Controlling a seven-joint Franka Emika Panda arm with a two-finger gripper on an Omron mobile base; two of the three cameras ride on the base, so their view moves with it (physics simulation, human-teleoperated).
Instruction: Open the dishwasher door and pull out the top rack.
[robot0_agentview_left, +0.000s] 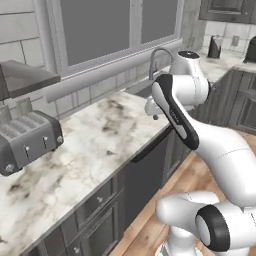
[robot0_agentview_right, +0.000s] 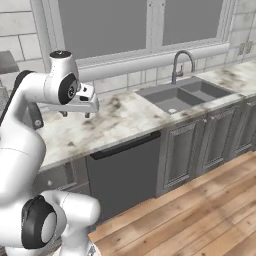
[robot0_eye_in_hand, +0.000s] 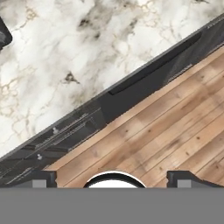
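- In the left base view, you see the dishwasher door (robot0_agentview_left: 145, 177) standing shut under the marble table (robot0_agentview_left: 90, 150), with its dark bar handle (robot0_agentview_left: 150, 148) running just below the table's front edge.
- The end effector (robot0_agentview_left: 152, 114) hangs over the table above the dishwasher door, largely hidden behind the arm; you cannot tell from here how its fingers stand.
- A toaster (robot0_agentview_left: 27, 140) sits on the table well to the left of the dishwasher door, and a faucet (robot0_agentview_left: 157, 57) rises beyond it by the window.
- In the right base view, the dishwasher door (robot0_agentview_right: 125, 172) is a flat dark panel, closed, with raised-panel cabinet doors (robot0_agentview_right: 182, 155) just to its right.
- The end effector (robot0_agentview_right: 75, 114) hovers above the table (robot0_agentview_right: 125, 117), up and to the left of the dishwasher door, touching nothing; its short fingers point down with a gap between them and nothing held.
- The sink (robot0_agentview_right: 182, 95) lies in the table to the right of the dishwasher door, with the faucet (robot0_agentview_right: 181, 62) behind it.
- In the hand view, the dishwasher door (robot0_eye_in_hand: 144, 85) crosses diagonally between the marble table (robot0_eye_in_hand: 65, 57) and the wooden floor (robot0_eye_in_hand: 166, 131), seen edge-on from above and closed.
- The two fingertips (robot0_eye_in_hand: 41, 177) sit far apart at the bottom, on the floor side of the dishwasher door, with nothing between them.
- Drawers (robot0_eye_in_hand: 61, 135) with small knobs lie along the same line, lower left of the dishwasher door.
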